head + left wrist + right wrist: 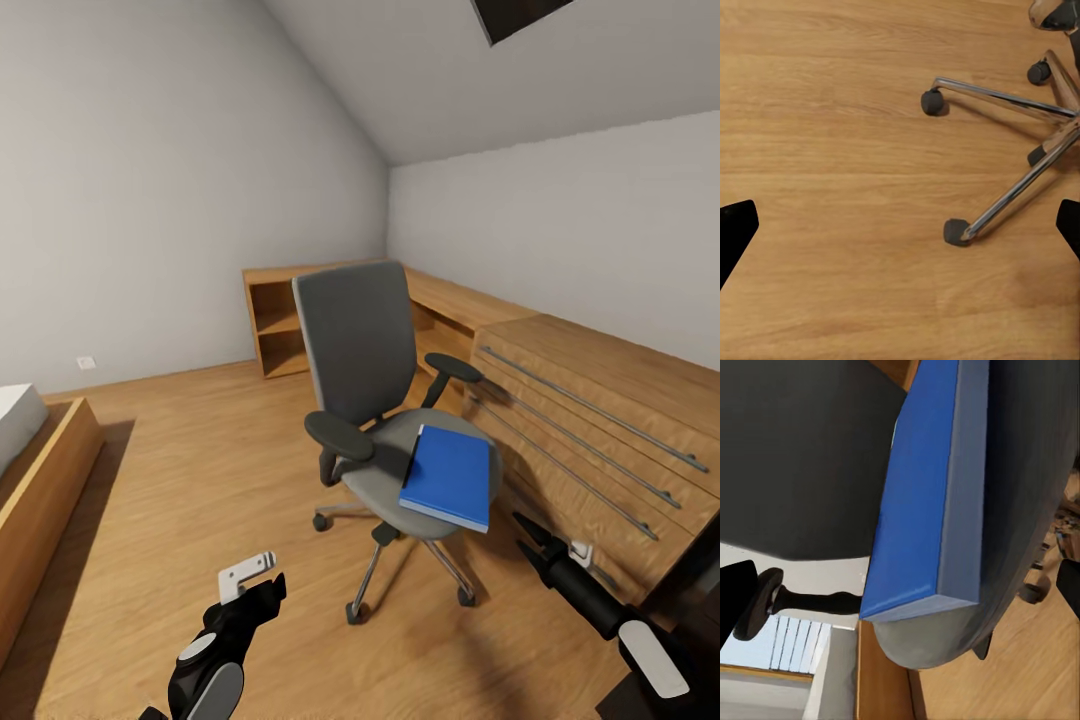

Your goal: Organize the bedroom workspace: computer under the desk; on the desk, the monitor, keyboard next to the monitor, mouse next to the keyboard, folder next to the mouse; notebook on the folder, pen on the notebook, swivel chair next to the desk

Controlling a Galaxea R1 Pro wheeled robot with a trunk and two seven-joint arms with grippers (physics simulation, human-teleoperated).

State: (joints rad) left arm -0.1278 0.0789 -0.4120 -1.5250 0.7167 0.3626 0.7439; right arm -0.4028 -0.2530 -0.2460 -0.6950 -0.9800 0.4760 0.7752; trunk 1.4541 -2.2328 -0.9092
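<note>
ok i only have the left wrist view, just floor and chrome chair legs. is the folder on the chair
Observer: Yes, the blue folder lies flat on the swivel chair seat, toward the wooden drawer unit.
Operator: anything on top of the folder
Observer: Nothing; its cover is bare in the head view.
Operator: where's the right gripper
Observer: The right gripper is low beside the seat, apart from the folder and aimed at its edge.
Operator: is it open
Observer: Its fingers sit at the right wrist view's edges, spread wide, holding nothing.
</note>
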